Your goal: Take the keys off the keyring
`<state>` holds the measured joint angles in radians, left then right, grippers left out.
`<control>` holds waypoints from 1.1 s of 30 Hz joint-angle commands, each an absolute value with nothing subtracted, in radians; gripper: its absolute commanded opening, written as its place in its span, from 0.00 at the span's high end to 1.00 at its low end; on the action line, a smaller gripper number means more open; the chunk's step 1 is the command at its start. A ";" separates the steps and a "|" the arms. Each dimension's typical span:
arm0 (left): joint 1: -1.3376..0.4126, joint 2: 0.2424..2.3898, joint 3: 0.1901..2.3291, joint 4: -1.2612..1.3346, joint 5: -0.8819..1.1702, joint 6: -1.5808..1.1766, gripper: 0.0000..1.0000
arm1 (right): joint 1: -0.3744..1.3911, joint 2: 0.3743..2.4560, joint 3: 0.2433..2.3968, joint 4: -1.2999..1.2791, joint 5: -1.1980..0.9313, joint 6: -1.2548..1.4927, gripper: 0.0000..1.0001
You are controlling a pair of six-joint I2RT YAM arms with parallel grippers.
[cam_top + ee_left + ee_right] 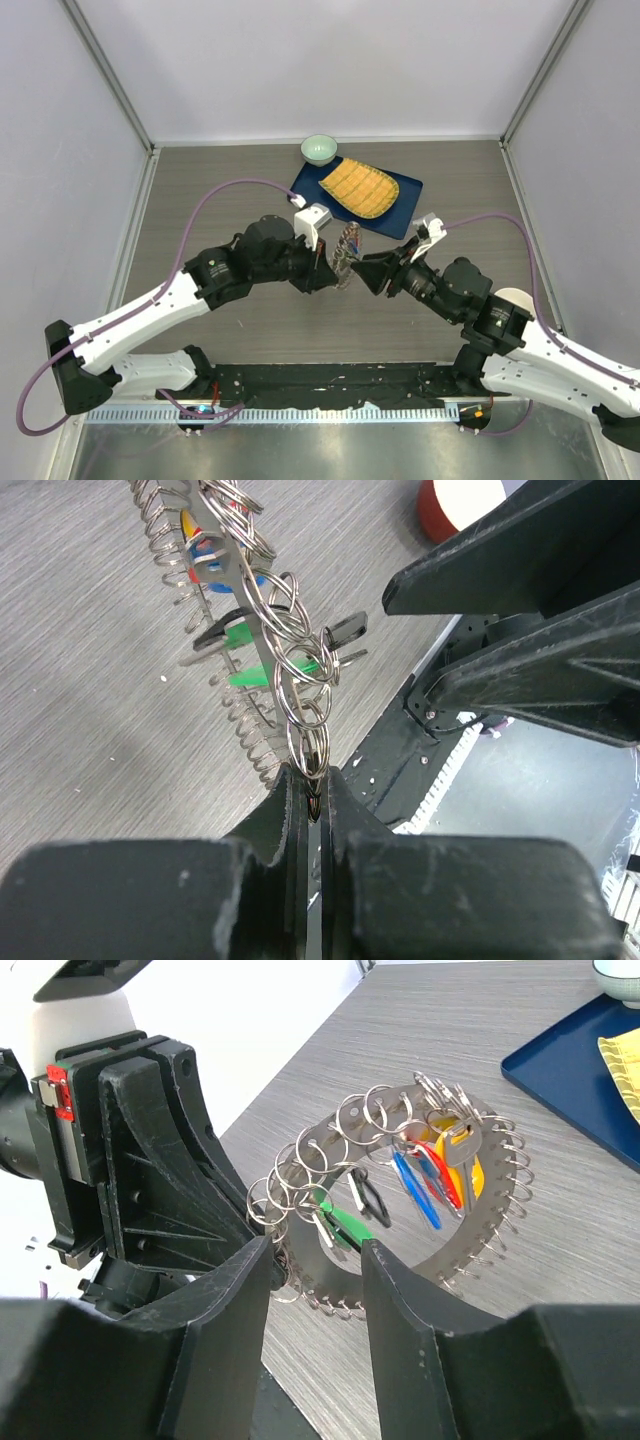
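The keyring [347, 255] is a flat metal ring fringed with small split rings, held upright above the table between the two arms. My left gripper [315, 795] is shut on its edge, the split rings bunched at the fingertips. Keys with green [345, 1222], blue [415, 1190] and red [435, 1165] heads hang inside the keyring [470, 1245]. My right gripper [315, 1260] is open, its fingertips either side of the ring's lower rim, close to the green key. Nothing is gripped between them. In the top view the right gripper [365, 268] faces the left gripper [328, 270] across the ring.
A dark blue tray [400, 215] with a yellow waffle-patterned cloth [360, 188] lies just behind the ring. A pale green bowl [319, 149] stands at the back wall. A round cream bowl [515, 297] sits by the right arm. Walls close off the table's left, right and back.
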<state>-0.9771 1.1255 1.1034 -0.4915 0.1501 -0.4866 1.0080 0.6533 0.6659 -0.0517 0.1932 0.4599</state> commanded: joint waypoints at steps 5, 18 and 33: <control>-0.976 1.117 1.155 -0.423 0.215 -0.511 1.00 | 1.008 0.655 0.715 -0.060 0.232 0.522 0.50; -0.976 1.127 1.186 -0.416 0.255 -0.534 1.00 | 1.006 0.719 0.709 -0.008 0.198 0.492 0.65; -0.976 1.155 1.164 -0.472 0.179 -0.477 1.00 | 1.006 0.724 0.756 -0.094 0.256 0.474 0.79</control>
